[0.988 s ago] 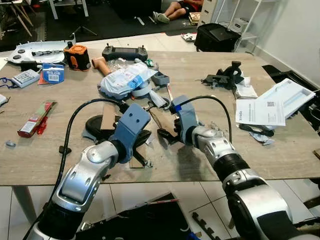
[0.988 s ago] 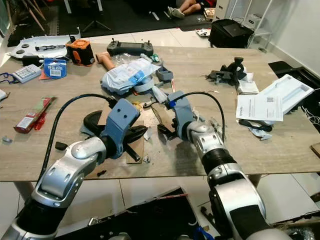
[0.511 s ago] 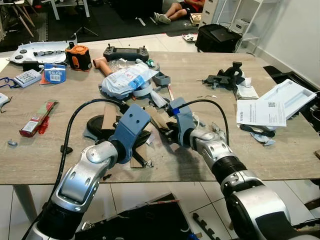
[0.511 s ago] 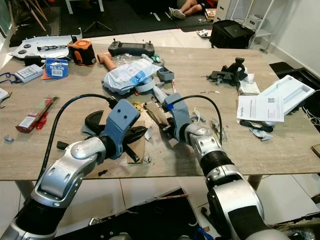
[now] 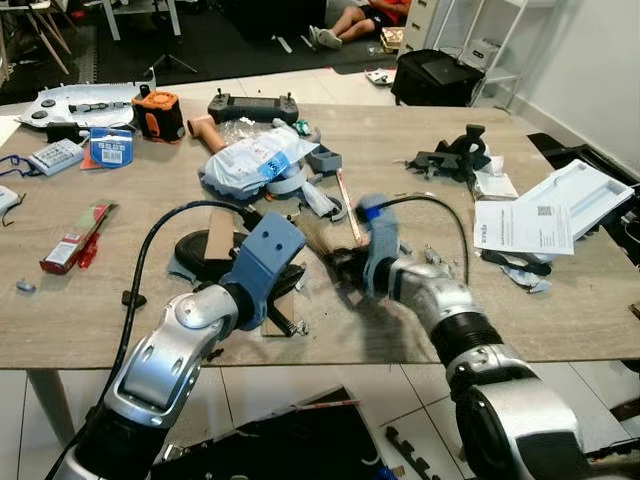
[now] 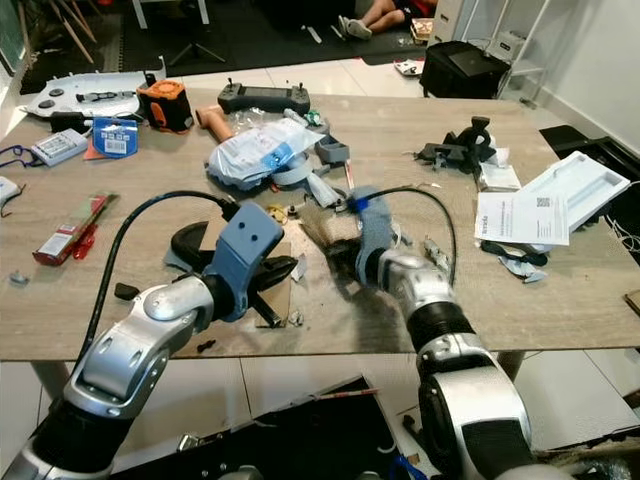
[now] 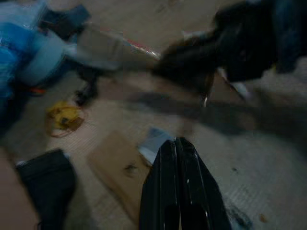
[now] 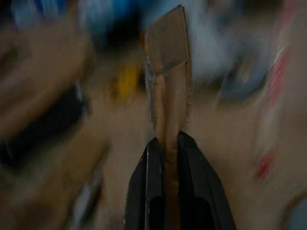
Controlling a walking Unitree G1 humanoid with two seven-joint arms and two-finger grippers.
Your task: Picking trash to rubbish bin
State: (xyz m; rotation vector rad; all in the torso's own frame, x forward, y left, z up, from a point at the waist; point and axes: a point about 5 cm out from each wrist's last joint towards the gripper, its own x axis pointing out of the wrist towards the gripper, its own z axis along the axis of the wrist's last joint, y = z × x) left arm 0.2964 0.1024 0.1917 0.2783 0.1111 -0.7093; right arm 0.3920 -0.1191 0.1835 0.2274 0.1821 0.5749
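My right gripper (image 8: pixel 166 140) is shut on a brown cardboard strip (image 8: pixel 169 52) that sticks out past its fingers. In the eye views this gripper (image 5: pixel 342 262) sits low over the middle of the wooden table (image 5: pixel 560 310), with the strip (image 6: pixel 318 232) slanting away from it. My left gripper (image 7: pixel 178 143) is shut with nothing in it, close above a flat cardboard sheet (image 7: pixel 120 175) and a small white scrap (image 7: pixel 154 142). Seen from the head, the left gripper (image 5: pixel 290 322) is near the table's front edge. A blue-and-white plastic bag (image 5: pixel 250 157) lies behind both.
Clutter covers the table: a black round object (image 5: pixel 192 250), a controller (image 5: pixel 250 103), an orange device (image 5: pixel 153 112), a red packet (image 5: pixel 70 238), a black clamp (image 5: pixel 455 155), papers (image 5: pixel 522 225) and a white tray (image 5: pixel 582 188). A person's legs (image 5: pixel 350 18) rest on the floor beyond.
My right gripper has risen a little and turned, carrying the cardboard strip with it. The left arm has stayed where it was.
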